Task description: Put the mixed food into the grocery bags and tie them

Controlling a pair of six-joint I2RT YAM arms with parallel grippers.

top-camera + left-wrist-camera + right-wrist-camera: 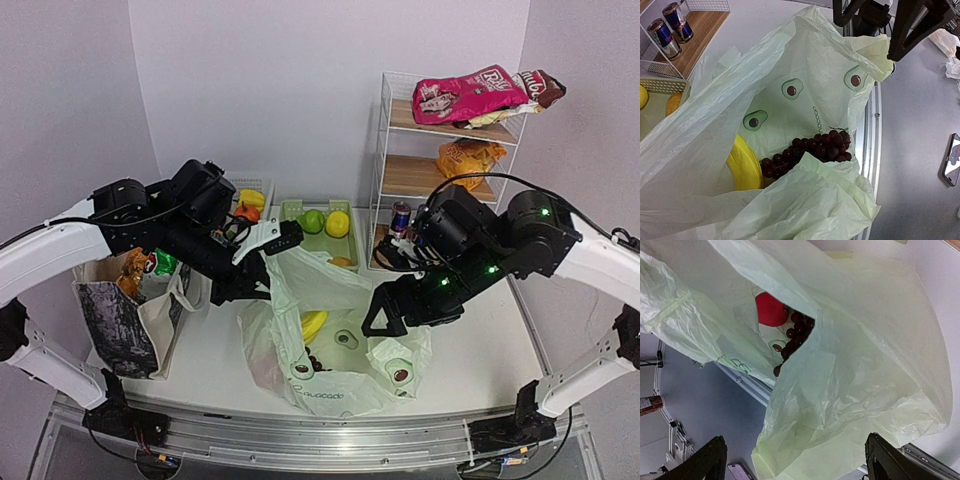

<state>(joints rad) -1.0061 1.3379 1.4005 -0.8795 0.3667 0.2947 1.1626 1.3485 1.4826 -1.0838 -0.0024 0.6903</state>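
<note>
The pale-green avocado bag (335, 350) lies at the table's middle, its mouth pulled up at the left. Inside are a yellow banana (745, 165), dark grapes (812, 149) and a red apple (771, 310). My left gripper (278, 242) holds the bag's raised edge; in the left wrist view the plastic hides its fingers. My right gripper (797, 465) is wide open, with the bag's loose right flap (840, 405) between its fingers; it also shows in the top view (405, 308). The beige tote (125, 325) stands at the left with orange (130, 272) and green (163, 263) packets in it.
A wire shelf rack (385, 150) at the back right holds a pink packet (465, 95), an orange packet (468, 158) and drink cans (401, 215). A green basket (296, 209) with round fruit and a white basket (262, 183) sit at the back. The table's front rail (875, 130) lies beside the bag.
</note>
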